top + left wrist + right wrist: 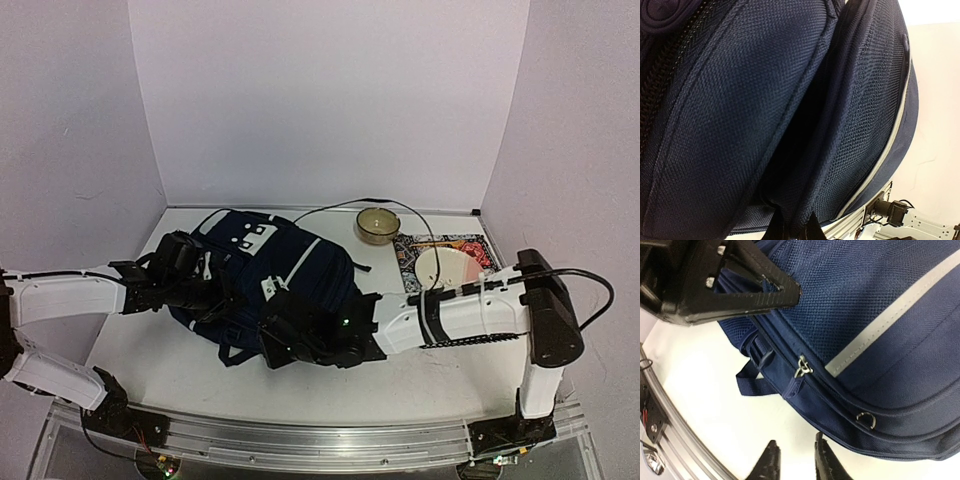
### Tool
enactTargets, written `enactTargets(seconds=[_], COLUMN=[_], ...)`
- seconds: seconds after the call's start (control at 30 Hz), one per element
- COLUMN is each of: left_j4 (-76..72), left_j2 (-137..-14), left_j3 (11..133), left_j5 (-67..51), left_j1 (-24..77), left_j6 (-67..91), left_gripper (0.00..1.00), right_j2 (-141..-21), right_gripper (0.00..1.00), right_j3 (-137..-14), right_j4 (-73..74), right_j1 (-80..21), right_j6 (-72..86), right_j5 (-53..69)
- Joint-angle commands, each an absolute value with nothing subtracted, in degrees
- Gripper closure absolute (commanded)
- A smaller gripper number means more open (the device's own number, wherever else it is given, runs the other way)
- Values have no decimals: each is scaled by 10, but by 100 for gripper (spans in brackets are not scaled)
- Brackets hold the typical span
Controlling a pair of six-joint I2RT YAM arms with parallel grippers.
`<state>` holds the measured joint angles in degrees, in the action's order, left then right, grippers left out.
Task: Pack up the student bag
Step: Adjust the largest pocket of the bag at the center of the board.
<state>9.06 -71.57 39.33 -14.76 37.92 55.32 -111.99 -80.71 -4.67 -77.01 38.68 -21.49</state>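
The student bag [290,265] is a dark navy backpack with grey stripes, lying in the middle of the table. My left gripper [222,296] is at its left side. In the left wrist view it [794,229] is shut on a fold of the bag's fabric [850,125] beside a dark open gap. My right gripper [278,345] is at the bag's near edge. In the right wrist view it [796,462] is slightly open and empty, just off the seam, below a metal zipper pull [801,367] and a D-ring [866,420]. The bag [865,300] fills the upper right of that view.
An olive bowl [378,225] stands at the back right. A patterned placemat [472,247] with a pale plate [445,265] lies right of the bag. A black cable [340,207] runs along the back edge. The left arm's black finger [740,280] shows in the right wrist view.
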Motion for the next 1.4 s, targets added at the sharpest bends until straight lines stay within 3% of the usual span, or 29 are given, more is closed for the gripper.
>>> enactTargets(seconds=[0.0,0.5,0.57,0.7,0.83,1.37], left_j4=[71,57,57,58,69,185], left_j2=[-711,-709,-709,-706,-701,-666], left_j3=[423,422,423,423,427,458], left_j5=[-147,-171,-175,-172,-154,-43], left_j1=[371,371,371,371,371,365], left_j6=[560,574,573,566,548,460], left_gripper=[100,100,100,100,100,100], right_j2=[-1172,-1258,-1264,-1262,-1227,-1039], right_gripper=[69,61,66,86,100,100], right_j3=[-861,-944,-951,-955,-925,-775], right_j4=[-52,-48,-39,-20,-7,57], right_j1=[-768,-768,-768,-768,-768,-756], right_j6=[391,444,450,454,455,360], right_j5=[-258,-321,-339,-349,-347,-293])
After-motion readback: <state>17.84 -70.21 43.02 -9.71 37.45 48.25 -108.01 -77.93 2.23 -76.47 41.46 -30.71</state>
